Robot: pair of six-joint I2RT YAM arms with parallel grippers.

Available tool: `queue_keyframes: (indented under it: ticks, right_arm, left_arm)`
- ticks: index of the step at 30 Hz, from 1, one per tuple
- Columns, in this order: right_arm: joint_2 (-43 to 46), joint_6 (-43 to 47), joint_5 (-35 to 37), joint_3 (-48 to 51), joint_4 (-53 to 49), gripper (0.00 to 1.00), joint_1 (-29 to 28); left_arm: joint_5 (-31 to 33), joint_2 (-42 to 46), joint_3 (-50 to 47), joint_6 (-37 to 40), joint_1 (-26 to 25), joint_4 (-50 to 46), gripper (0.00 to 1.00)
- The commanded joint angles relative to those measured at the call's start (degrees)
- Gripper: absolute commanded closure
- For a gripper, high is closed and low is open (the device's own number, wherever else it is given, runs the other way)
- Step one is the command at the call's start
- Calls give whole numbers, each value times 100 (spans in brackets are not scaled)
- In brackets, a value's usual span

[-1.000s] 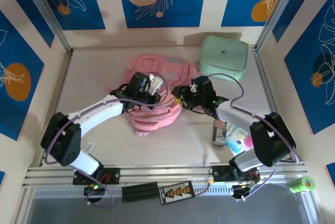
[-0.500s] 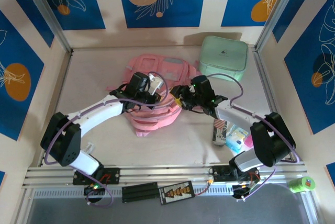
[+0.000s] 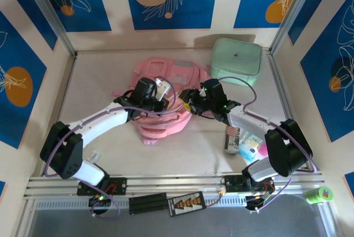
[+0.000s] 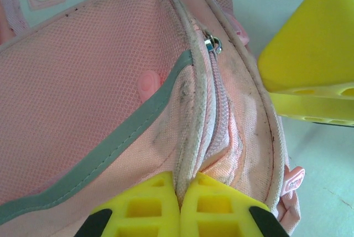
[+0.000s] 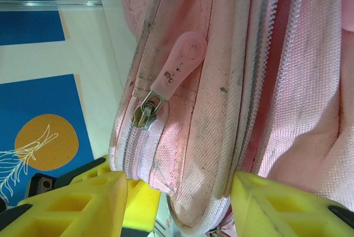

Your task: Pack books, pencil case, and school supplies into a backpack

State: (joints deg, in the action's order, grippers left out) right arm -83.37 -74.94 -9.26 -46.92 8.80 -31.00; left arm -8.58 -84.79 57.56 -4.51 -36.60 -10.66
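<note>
Top external view had the backpack [image 3: 168, 71] lying on the counter [image 3: 99, 82] ahead of both arms. One of its zips looked open, but by my judgement nothing was packed yet. Left jaws were shut tight on a fold of its fabric, and the zip [image 4: 221, 109] ran straight away from them to a slider [image 4: 213, 44] well ahead. Right jaws stood about half open astride the bag's zipped edge; whether they pressed it I could not tell. The pink tab [image 5: 178, 60] lay just ahead of the right jaws, within their gap but toward the left-hand finger, its long axis angled away from them. The right arm seemed the better placed to take it.
</note>
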Motion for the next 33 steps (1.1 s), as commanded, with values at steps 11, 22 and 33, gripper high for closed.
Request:
queue_keyframes:
  ticks: [11, 22, 33]
  right_arm:
    - [-571, -296, -597, -574, 128, 36, 7]
    - [-1130, -497, -961, -1191, -444, 44, 7]
    - [-1165, -214, -1143, -1286, -260, 77, -19]
  left_arm:
    - [-796, 202, 0, 7, -13, 211, 99]
    - [-531, 550, -140, 168, -11, -334, 78]
    - [305, 1200, -323, -2215, -333, -1063, 49]
